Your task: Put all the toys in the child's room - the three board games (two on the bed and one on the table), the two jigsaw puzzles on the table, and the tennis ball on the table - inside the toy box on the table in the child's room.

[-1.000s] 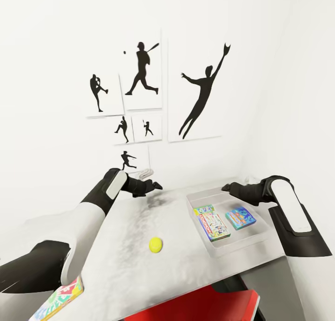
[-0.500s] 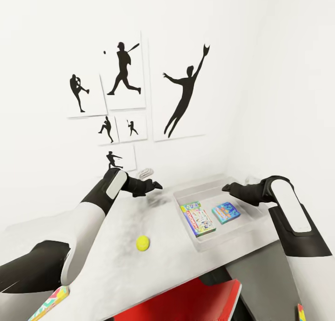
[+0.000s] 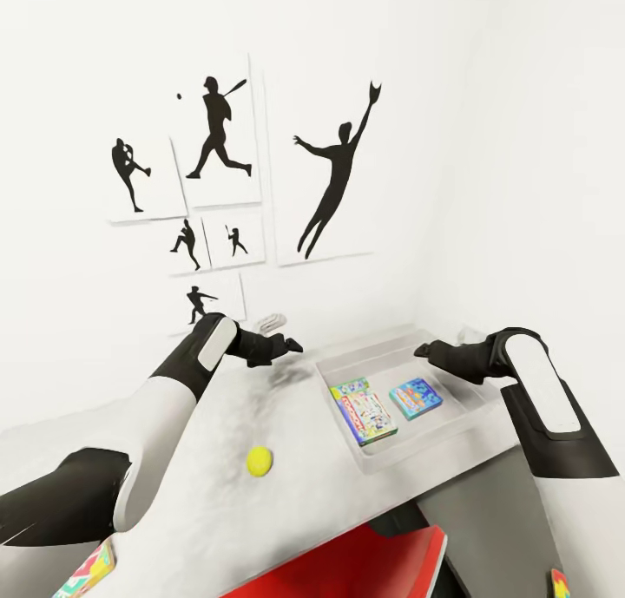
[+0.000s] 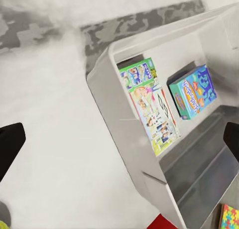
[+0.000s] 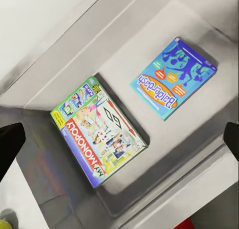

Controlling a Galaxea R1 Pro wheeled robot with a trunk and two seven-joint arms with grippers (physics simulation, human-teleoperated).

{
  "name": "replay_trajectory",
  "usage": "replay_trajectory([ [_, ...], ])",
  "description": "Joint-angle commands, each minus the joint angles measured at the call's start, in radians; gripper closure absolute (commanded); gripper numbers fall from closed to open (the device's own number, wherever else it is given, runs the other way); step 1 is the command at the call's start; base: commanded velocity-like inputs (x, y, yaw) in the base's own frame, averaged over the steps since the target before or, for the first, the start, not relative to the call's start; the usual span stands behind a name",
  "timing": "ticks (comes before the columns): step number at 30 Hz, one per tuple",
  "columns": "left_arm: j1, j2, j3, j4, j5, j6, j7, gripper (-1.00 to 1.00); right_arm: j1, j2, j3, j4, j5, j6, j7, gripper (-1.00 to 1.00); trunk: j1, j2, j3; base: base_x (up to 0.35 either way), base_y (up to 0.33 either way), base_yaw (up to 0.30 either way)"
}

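Note:
The toy box (image 3: 340,360) stands on the table (image 3: 295,502) at the right. Two board games lie flat inside it: a green-edged one (image 3: 363,410) (image 5: 99,141) and a light blue one (image 3: 417,397) (image 5: 173,78). The tennis ball (image 3: 259,462) rests on the table left of the box. A third board game (image 3: 87,572) pokes out under my left forearm at the lower left. A jigsaw puzzle corner (image 3: 560,583) (image 4: 230,216) lies past the table's right edge. My left gripper (image 3: 291,346) (image 4: 119,141) hovers open beside the box's far left corner. My right gripper (image 3: 421,351) (image 5: 119,139) hangs open and empty over the box.
White walls meet in a corner behind the table. Black baseball-player pictures (image 3: 334,177) hang on the left wall. A red object (image 3: 365,563) sits below the table's front edge. A small pale object (image 3: 271,323) lies at the table's back by my left gripper.
The whole view has shifted, so the pictures, ball and box sit further left in the picture: the camera moved. Both arms hold the same pose and both grippers stay open.

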Motion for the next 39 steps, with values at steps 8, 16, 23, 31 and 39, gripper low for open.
replay_trajectory([
  [8, -0.001, 0.001, -0.001, -0.001, -0.002, 0.003, -0.002, -1.0, 0.0, -0.001, 0.003, -0.002, -0.006, 0.006, -0.01, -1.0, 0.001, -0.002, -0.002, 0.006, -0.003, -0.022],
  [16, -0.01, -0.002, -0.001, -0.021, -0.007, -0.008, 0.01, -1.0, 0.01, 0.038, 0.008, 0.003, -0.006, 0.003, 0.001, -1.0, 0.001, -0.002, -0.002, 0.0, 0.0, 0.0],
  [23, -0.007, 0.007, -0.005, -0.019, -0.008, -0.028, 0.013, -1.0, 0.007, 0.077, 0.012, 0.003, -0.003, 0.004, -0.029, -1.0, 0.001, -0.002, -0.002, 0.0, 0.0, 0.0],
  [31, -0.007, 0.008, -0.004, -0.019, -0.008, -0.029, 0.013, -1.0, 0.007, 0.084, 0.01, 0.003, -0.001, 0.002, -0.031, -1.0, 0.001, -0.002, -0.002, 0.0, 0.0, 0.0],
  [39, -0.007, 0.008, -0.004, -0.019, -0.008, -0.029, 0.013, -1.0, 0.007, 0.088, 0.01, 0.003, 0.0, 0.001, -0.031, -1.0, 0.001, -0.002, -0.002, 0.0, 0.013, 0.0],
])
